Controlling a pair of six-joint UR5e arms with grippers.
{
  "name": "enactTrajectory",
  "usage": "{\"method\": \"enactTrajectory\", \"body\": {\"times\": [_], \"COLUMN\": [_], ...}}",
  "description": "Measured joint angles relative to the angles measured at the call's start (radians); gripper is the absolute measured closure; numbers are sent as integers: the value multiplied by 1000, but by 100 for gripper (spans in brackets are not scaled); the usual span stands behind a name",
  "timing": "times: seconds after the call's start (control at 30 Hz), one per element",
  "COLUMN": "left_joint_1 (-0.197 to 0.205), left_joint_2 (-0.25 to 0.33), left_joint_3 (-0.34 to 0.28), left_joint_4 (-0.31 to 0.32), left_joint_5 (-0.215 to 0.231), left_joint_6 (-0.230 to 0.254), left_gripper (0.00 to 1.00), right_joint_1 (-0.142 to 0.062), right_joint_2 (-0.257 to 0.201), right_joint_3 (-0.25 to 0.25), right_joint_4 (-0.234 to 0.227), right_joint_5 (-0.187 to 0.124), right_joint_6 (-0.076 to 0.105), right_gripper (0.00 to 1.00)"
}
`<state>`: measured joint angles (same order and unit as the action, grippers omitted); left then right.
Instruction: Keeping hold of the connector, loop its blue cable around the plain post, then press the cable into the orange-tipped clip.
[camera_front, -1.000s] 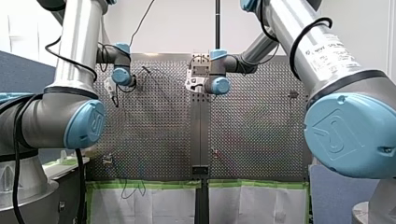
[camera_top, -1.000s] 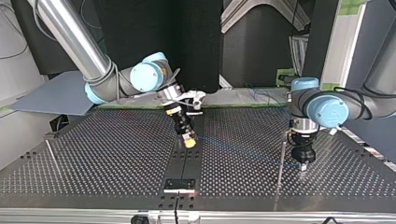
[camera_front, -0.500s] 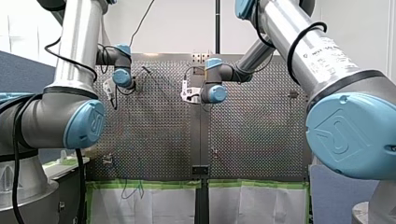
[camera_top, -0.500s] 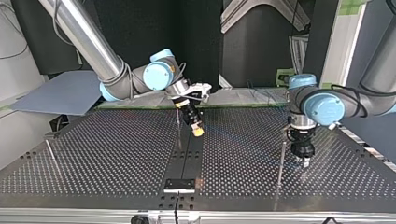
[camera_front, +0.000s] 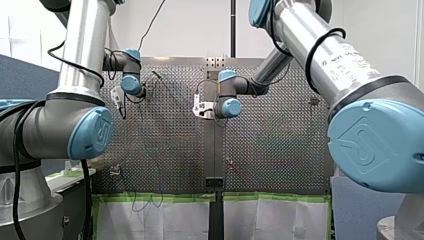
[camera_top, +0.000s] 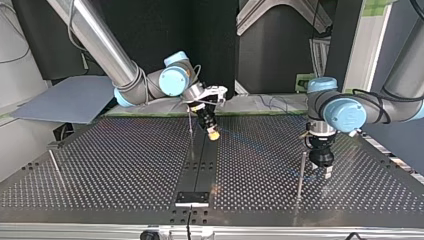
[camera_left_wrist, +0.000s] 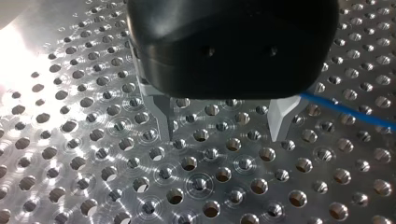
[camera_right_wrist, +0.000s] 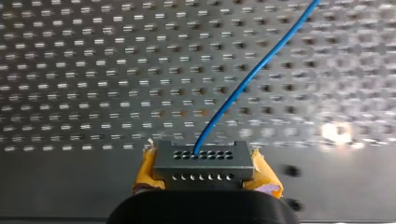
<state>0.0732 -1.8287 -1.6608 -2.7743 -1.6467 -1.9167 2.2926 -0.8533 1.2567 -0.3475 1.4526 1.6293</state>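
Clamping the connector (camera_right_wrist: 201, 163) between their yellow pads, my right arm's fingers (camera_right_wrist: 267, 179) grip it by its two short sides, its face of small holes turned outward. The blue cable (camera_right_wrist: 252, 70) leaves that face and runs off in a free curve above the table (camera_right_wrist: 70, 93). In the top view these fingers hang over the dark strip (camera_top: 200, 165) down the table's middle, just beside a thin post (camera_top: 191, 131).

My left arm's fingers (camera_left_wrist: 280, 119) stand apart with nothing between them, tips low over the holes near the middle of one half of the table. The cable passes just beside one of them, and a second thin post (camera_top: 300, 172) is close by. I cannot pick out the orange-tipped clip.

The connector looks small, hard and light, so a grip on its body should serve. The cable looks thin and springy, likely to slip off a post unless taut, and a hard pull where it enters the connector could strain that joint.
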Motion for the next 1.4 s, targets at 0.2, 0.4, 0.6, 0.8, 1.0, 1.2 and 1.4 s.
{"method": "enactTrajectory", "body": {"times": [0.2,0.4,0.6,0.8,1.0,1.2,1.4], "left_joint_1": [0,0,-1,-1,-1,-1,-1], "left_joint_2": [0,0,0,0,0,0,0], "left_joint_3": [0,0,0,0,0,0,0], "left_joint_4": [1,2,2,2,2,2,2], "left_joint_5": [0,0,0,0,0,0,-2], "left_joint_6": [-1,-2,-6,-7,-7,-7,-7], "left_gripper": [0,0,0,0,0,0,0], "right_joint_1": [6,14,21,32,37,38,28], "right_joint_2": [49,110,159,218,273,331,359], "right_joint_3": [0,13,34,37,37,47,96], "right_joint_4": [8,3,-12,-15,-25,-42,-94], "right_joint_5": [22,78,108,151,175,218,242], "right_joint_6": [-17,-37,-44,-55,-62,-71,-58], "right_gripper": [100,100,100,100,100,100,100]}}
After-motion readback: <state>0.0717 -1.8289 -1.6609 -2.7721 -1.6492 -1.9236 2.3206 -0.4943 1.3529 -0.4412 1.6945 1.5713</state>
